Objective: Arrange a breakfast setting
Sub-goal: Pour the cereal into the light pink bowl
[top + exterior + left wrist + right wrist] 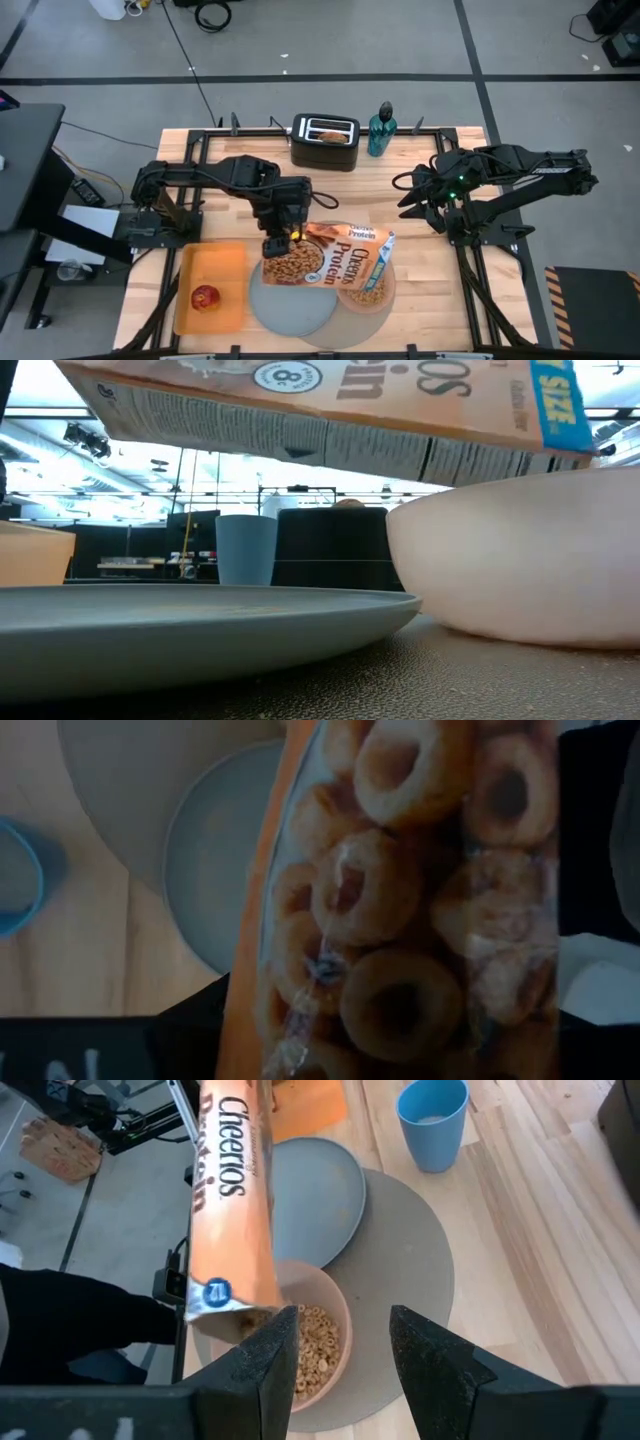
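Looking down from the high view, we saw the left gripper clamped on one end of a Cheerios Protein box, which lay tilted in the air over the setting with its open end above the pink bowl. Brown cereal already lay in that bowl, and the box mouth hung just over its rim in the right wrist view. We found the bowl resting on the large round grey mat, just beside the blue-grey plate, which overlapped the mat's left edge. A red apple sat on the orange tray to the left of the plate. Round toasted bread lay in the slots of the black toaster at the table's far edge, with a teal bottle near it. The right gripper waited well apart to the right, its jaws parted with nothing between them. A blue cup stood on the wood beyond the mat
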You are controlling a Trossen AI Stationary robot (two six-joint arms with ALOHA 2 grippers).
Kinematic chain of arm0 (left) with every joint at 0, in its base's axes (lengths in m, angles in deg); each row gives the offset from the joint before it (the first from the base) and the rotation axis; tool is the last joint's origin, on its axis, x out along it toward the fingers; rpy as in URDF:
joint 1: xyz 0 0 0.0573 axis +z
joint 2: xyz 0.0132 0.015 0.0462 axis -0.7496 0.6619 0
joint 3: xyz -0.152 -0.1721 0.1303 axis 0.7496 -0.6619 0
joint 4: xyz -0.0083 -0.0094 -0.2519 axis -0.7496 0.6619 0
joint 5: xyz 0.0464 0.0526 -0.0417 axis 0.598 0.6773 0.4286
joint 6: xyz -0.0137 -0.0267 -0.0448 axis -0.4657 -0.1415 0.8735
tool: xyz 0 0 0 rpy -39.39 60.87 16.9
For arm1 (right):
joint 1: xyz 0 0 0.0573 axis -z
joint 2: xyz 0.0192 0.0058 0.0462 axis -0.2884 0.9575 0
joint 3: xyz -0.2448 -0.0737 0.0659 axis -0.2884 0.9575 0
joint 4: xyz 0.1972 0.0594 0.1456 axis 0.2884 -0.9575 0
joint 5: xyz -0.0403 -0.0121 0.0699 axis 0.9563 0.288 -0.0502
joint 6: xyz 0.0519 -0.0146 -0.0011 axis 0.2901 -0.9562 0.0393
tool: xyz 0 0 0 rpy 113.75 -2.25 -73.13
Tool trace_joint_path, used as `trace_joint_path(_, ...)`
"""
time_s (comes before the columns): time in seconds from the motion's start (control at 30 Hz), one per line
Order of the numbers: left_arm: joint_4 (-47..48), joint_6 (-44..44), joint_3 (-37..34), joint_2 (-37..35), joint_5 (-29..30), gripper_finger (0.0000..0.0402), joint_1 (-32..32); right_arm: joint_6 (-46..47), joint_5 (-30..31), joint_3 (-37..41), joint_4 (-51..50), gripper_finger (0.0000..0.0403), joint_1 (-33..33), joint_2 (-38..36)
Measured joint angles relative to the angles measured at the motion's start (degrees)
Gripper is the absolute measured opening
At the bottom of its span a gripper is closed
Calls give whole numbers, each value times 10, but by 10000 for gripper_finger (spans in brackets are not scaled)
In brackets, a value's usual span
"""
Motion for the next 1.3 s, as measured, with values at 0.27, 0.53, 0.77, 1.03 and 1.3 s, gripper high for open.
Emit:
trace_joint_path(0.27, 9, -4, 0, 0, 1, 211, -6, 0, 1, 0, 2, 166, 0, 0)
trace_joint_path(0.53, 29, -13, 1, 0, 7, 211, -1, -2, 1, 0, 2, 166, 7, 0)
trace_joint_path(0.77, 35, -4, 0, 0, -8, 211, 2, -6, -5, 0, 2, 166, 15, 0)
trace_joint_path(1.03, 26, -7, 0, 0, -7, 211, 2, -13, -14, 0, 2, 166, 19, 0)
trace_joint_path(1.3, 24, -5, 0, 0, -9, 211, 9, -13, -14, 0, 2, 166, 19, 0)
